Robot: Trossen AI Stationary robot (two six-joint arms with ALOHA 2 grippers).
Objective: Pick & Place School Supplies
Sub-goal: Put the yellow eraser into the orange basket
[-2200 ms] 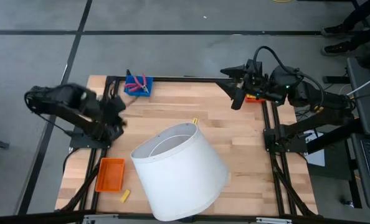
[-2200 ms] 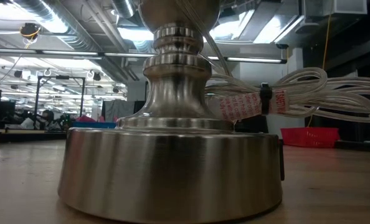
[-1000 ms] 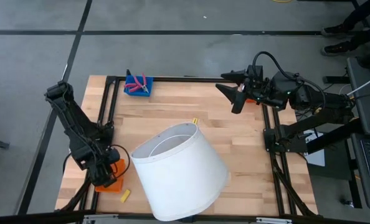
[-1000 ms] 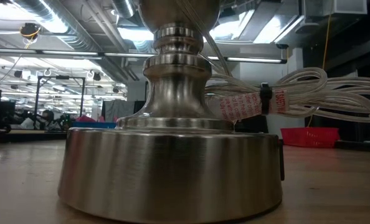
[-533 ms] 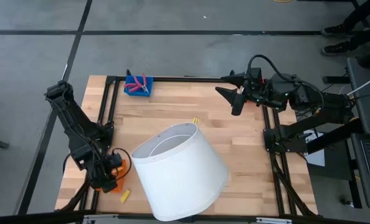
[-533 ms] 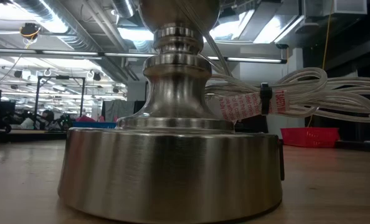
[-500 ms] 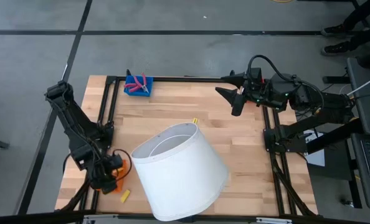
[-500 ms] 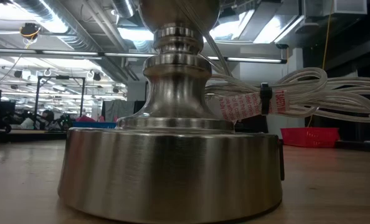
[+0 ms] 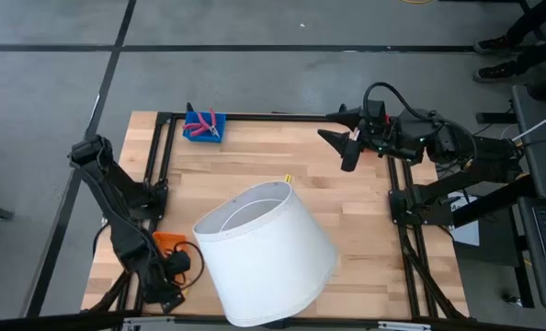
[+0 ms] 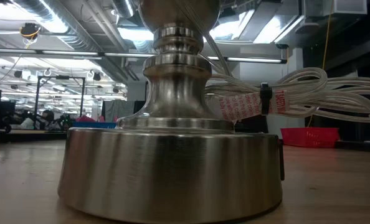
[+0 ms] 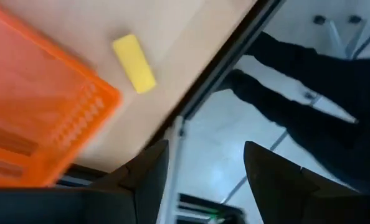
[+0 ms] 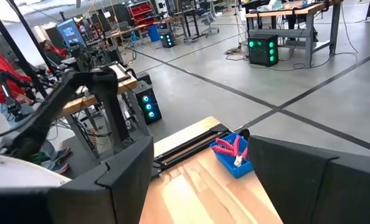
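My left gripper [image 9: 172,291] [image 11: 207,152] hangs open at the table's near left corner, just past the near end of the orange tray [image 9: 167,241] [image 11: 35,106]. In the left wrist view a yellow block [image 11: 134,55] lies flat on the wood beside the tray, ahead of the fingers and untouched. A small yellow piece [image 9: 289,177] lies by the lampshade's far rim. A pink-handled tool [image 9: 204,123] [image 12: 232,148] lies in the blue tray [image 9: 202,129]. My right gripper [image 9: 348,158] [image 12: 197,149] waits open above the far right of the table.
A large white lampshade [image 9: 264,253] covers the middle and near part of the table, close to my left arm. The low view is filled by a metal lamp base [image 10: 172,162] with a bundled white cord [image 10: 284,93]. The table's black frame rail [image 11: 216,68] runs beside my left gripper.
My left gripper has moved from above the orange tray toward the table's near edge and now hangs past the tray's near end, by the yellow block.
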